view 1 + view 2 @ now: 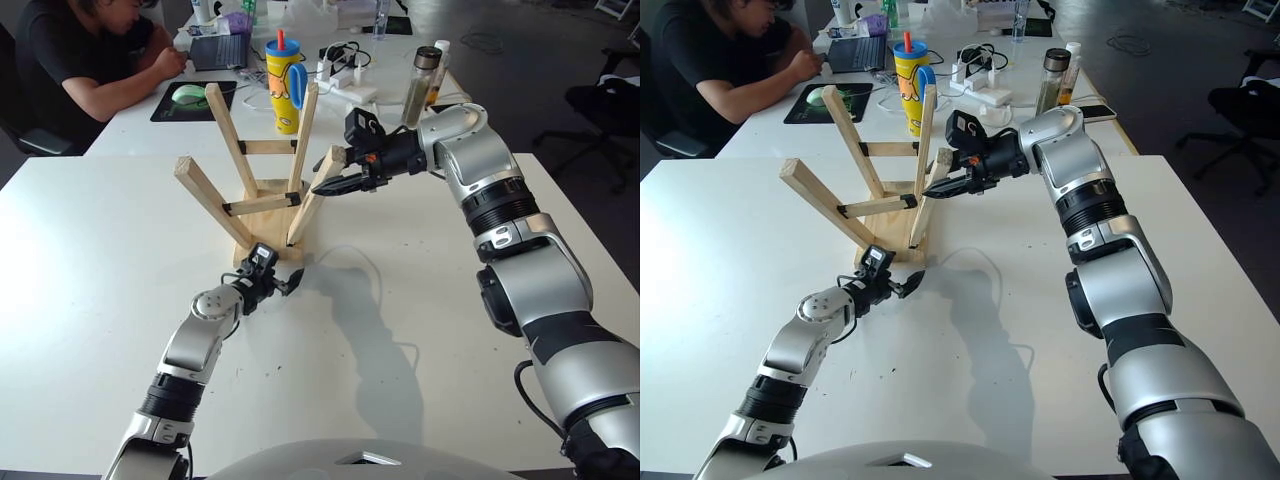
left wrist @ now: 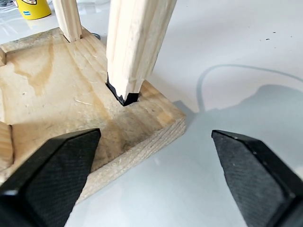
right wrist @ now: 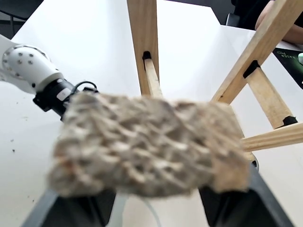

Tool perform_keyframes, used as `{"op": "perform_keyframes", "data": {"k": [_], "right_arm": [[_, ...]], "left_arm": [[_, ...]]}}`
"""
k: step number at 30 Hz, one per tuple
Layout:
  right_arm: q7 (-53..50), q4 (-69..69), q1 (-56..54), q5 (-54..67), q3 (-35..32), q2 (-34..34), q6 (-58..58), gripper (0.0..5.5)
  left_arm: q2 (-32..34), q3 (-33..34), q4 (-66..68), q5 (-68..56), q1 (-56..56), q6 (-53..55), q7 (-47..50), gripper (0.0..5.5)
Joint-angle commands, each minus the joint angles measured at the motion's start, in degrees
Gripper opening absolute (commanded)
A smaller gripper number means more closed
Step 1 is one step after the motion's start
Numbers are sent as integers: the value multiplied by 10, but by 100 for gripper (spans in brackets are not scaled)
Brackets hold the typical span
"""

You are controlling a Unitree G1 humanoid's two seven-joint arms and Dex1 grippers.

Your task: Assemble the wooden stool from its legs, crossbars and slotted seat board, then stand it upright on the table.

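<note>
The left gripper (image 1: 288, 282) lies low on the white table (image 1: 100, 300), forearm stretched forward. Its black fingers (image 2: 57, 165) are spread wide, straddling the near corner of the pale, square wooden seat board (image 2: 52, 90). The board lies flat with the stool upside down. Its light wooden legs (image 1: 212, 200) point upward and splay outward, joined by thin crossbars (image 1: 262, 204). Beyond, the right arm reaches in with its elbow raised, and the right gripper (image 1: 325, 187) is clamped on the top end of the near right leg (image 1: 315, 205).

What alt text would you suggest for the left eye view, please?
A wooden stool rests upside down on its seat board on a table. The right gripper clamps the top of one leg; the left gripper sits open at the board's near corner.
</note>
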Motion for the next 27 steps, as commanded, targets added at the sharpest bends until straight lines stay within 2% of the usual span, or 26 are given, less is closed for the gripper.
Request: {"op": "perform_keyframes", "data": {"k": [1, 3, 9, 15, 27], "right_arm": [[-45, 1, 0, 36, -63, 13, -5, 204], [-62, 4, 8, 44, -85, 23, -2, 204], [-62, 38, 0, 32, -94, 41, -12, 204], [-4, 63, -9, 20, -79, 56, -36, 203], [20, 142, -56, -35, -42, 96, -112, 203]], "left_arm": [[-6, -8, 52, 8, 28, 28, -1, 435], [-7, -9, 63, 9, 22, 25, -4, 435], [-5, -12, 83, 9, 8, 18, -12, 435], [-6, -16, 97, 10, 2, 14, -20, 435], [-19, -21, 100, 11, 6, 20, -17, 435]]}}
